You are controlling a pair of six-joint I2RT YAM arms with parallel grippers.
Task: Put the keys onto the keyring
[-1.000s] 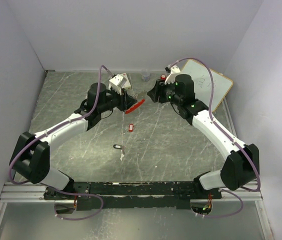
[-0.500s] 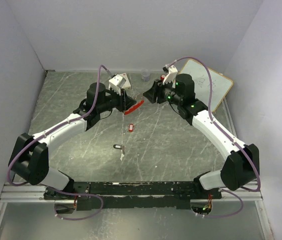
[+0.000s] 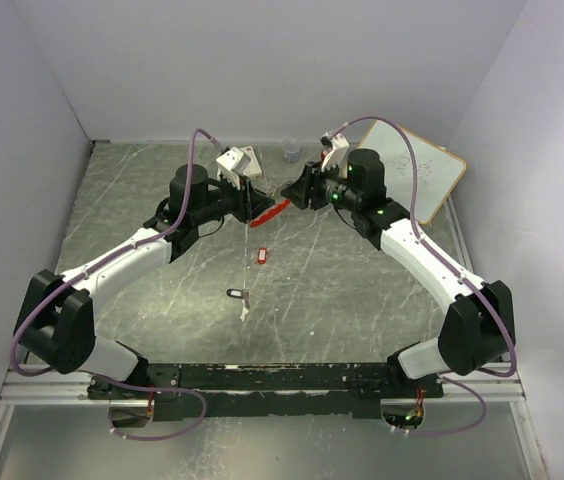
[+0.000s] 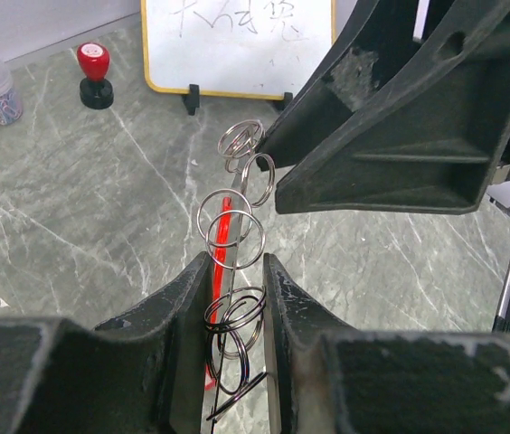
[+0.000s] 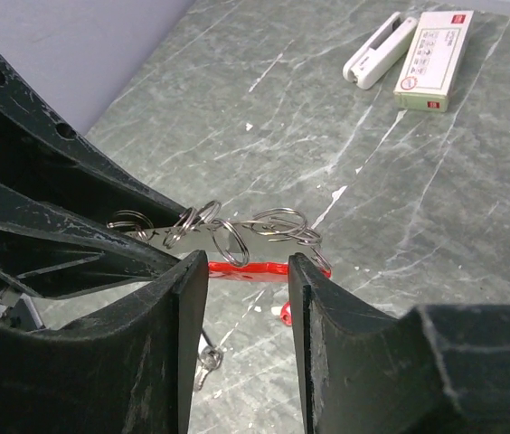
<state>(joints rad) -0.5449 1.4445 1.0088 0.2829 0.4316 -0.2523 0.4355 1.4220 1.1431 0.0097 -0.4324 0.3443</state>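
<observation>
A: Keys?
B: Black-headed key (image 3: 233, 293) and red-headed key (image 3: 259, 256) are seen lying on the bench (image 3: 122, 190), near each other but apart.
A: Keyring?
B: Keyring (image 3: 278, 208) is held up off the bench, clenched in the left claw (image 3: 254, 203). Right claw (image 3: 295, 190) is released, with its tips near the ring chain.

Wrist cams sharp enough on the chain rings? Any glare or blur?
Left wrist: the keyring rings are sharp, while the left gripper, close to the lens, is soft and dark. Right wrist: rings sharp, no glare. Top external: evenly lit, but the keys are tiny and the chain barely resolves.
</observation>
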